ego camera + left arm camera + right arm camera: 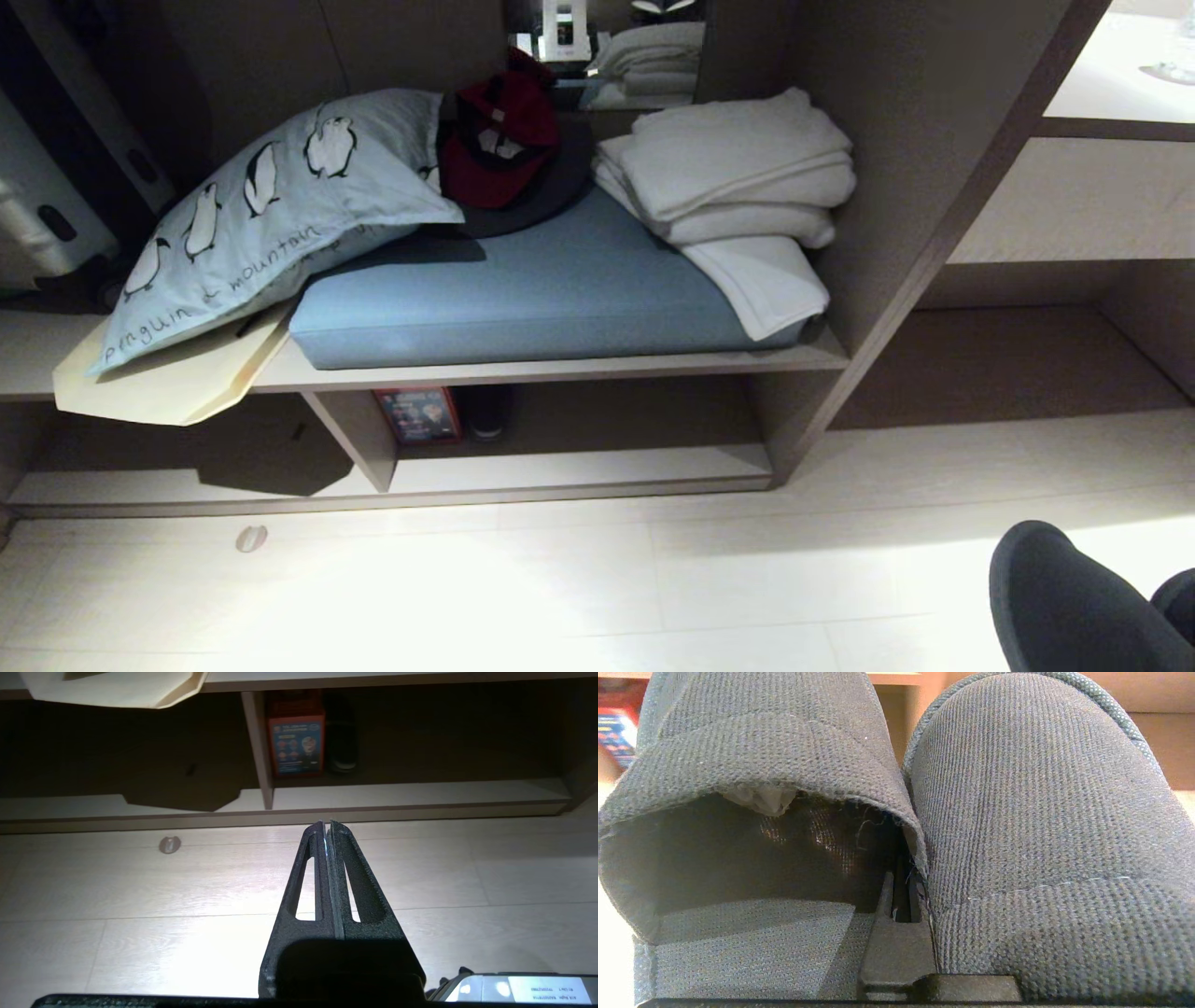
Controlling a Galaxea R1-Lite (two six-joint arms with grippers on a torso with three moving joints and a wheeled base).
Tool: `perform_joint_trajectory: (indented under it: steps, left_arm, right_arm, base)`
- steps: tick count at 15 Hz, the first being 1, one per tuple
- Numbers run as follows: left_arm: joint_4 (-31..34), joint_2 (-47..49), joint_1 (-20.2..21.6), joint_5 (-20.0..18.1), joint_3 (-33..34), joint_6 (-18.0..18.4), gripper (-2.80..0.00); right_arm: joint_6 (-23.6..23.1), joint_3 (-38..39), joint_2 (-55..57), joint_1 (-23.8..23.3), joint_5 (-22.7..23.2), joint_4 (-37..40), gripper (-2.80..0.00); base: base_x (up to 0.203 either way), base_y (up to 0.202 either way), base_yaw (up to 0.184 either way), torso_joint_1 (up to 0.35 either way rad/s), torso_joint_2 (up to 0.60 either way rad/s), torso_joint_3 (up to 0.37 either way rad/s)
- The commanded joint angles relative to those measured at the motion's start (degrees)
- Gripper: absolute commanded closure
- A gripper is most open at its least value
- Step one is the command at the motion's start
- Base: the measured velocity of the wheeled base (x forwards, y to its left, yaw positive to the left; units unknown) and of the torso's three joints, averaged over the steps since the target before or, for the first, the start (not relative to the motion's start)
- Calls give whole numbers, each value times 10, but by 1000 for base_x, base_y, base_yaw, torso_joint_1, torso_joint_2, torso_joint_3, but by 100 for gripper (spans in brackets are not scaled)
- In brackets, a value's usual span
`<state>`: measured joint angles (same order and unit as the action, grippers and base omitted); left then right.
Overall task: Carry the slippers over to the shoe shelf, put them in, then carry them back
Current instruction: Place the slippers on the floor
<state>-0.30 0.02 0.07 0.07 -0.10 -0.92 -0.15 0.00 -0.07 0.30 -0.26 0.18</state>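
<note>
Left end effector [327, 828] pressed together, empty, near floor. Low pale-wood shoe shelf [579, 462] far ahead, not yet filled. Dark navy closed-toe fabric slippers [1074, 607] near right, clamped by right end effector [903, 896]. Carrying underway; placing and return remaining.

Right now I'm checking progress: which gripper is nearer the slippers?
Right. The right gripper is shut on the slippers; the left gripper hangs shut over bare floor, holding nothing.
</note>
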Motion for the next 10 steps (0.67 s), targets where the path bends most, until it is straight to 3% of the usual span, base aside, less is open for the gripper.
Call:
perform_joint_trajectory:
  steps: [1, 10]
  left_arm:
    - [0, 0, 0, 0, 0, 0, 0]
    - [0, 1, 0, 0, 0, 0, 0]
  right_arm:
    - [0, 1, 1, 0, 0, 0, 0]
    - [0, 1, 1, 0, 0, 0, 0]
  base:
    - [0, -199, -1, -1, 4, 4]
    - [0, -198, 2, 3, 2, 3]
